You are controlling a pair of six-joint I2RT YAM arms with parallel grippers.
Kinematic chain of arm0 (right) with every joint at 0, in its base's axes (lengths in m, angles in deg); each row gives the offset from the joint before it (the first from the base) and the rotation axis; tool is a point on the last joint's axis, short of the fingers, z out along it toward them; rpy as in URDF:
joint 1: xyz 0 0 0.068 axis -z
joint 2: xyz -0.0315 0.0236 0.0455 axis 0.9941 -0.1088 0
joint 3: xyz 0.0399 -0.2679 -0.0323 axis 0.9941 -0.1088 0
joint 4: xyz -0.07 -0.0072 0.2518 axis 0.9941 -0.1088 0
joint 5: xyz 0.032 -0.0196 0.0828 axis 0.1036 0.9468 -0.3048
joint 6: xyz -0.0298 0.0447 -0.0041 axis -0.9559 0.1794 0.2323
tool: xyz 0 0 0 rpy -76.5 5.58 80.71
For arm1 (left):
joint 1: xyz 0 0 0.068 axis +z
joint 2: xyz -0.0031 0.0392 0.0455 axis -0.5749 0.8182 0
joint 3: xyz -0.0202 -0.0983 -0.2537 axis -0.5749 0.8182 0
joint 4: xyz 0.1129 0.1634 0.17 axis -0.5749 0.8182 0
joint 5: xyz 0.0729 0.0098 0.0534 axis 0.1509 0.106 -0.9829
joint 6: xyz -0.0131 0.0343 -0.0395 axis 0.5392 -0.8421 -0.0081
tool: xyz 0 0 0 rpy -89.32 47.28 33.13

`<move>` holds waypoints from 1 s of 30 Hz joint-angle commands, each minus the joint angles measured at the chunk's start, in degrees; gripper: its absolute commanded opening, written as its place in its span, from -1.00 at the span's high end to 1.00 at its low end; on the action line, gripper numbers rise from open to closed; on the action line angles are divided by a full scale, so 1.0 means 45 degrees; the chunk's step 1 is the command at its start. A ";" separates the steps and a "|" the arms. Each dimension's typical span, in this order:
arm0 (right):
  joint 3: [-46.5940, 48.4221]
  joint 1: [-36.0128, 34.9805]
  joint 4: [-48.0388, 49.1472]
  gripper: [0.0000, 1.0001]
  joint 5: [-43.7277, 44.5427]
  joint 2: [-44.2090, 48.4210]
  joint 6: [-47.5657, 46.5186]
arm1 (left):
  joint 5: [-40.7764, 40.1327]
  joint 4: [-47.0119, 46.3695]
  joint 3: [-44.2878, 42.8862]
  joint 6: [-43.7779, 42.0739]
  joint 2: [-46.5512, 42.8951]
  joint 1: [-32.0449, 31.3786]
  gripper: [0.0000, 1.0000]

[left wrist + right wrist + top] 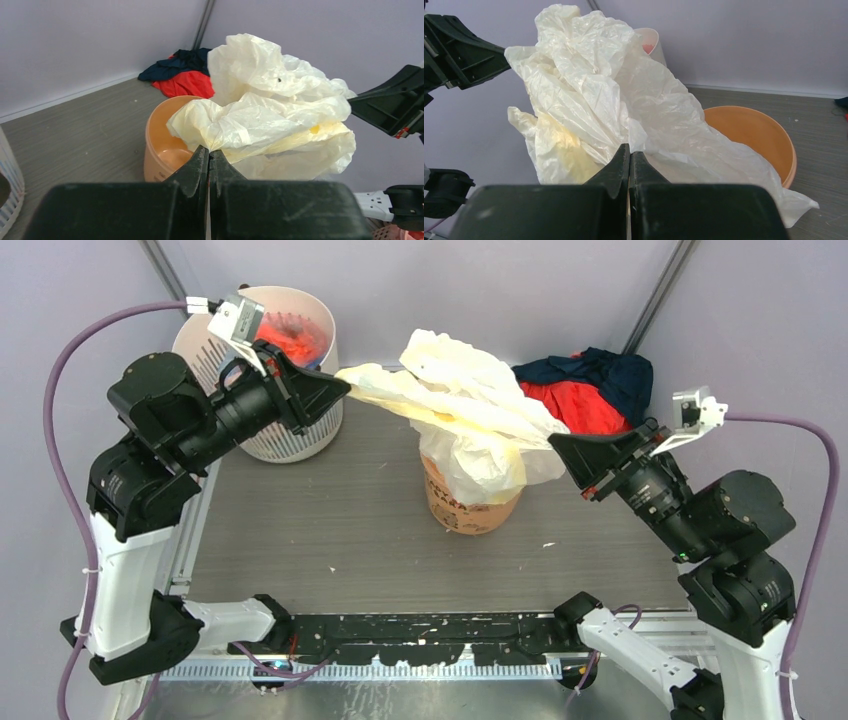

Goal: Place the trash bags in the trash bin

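The pale-yellow trash bag (470,405) is being pinched at opposite ends by the left claw (343,390) and the right claw (556,444), both clenched on film, above the orange trash bin (478,512).
Lowering both claws together is being judged best, so slack feeds inside the rim, not down the outside; thin, wrinkly, translucent film is being bunched over the smooth, tapered bucket standing on the surface (320,530).

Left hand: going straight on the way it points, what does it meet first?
The left hand meets the trash bag it pinches, bunched over the orange bin; depth beyond is unclear.
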 commanded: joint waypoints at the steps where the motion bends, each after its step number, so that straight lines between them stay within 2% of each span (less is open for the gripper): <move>1: 0.0507 0.0035 0.0036 0.98 0.1046 0.0308 -0.0385 | -0.1076 -0.0030 -0.0143 -0.0550 -0.0489 0.0096 1.00; 11: 0.0497 0.0024 0.0503 0.98 0.1056 0.0165 -0.0308 | -0.1303 -0.0004 0.0081 -0.0628 -0.0571 0.0093 1.00; 19: 0.0670 0.0041 -0.0060 0.98 0.3335 0.0277 -0.0604 | -0.2275 0.0461 0.0097 -0.0997 -0.0958 0.0090 1.00; 30: 0.0634 0.0036 -0.0056 0.98 0.5073 0.0849 -0.0672 | -0.2904 0.0861 0.0103 -0.1230 -0.1098 0.0096 1.00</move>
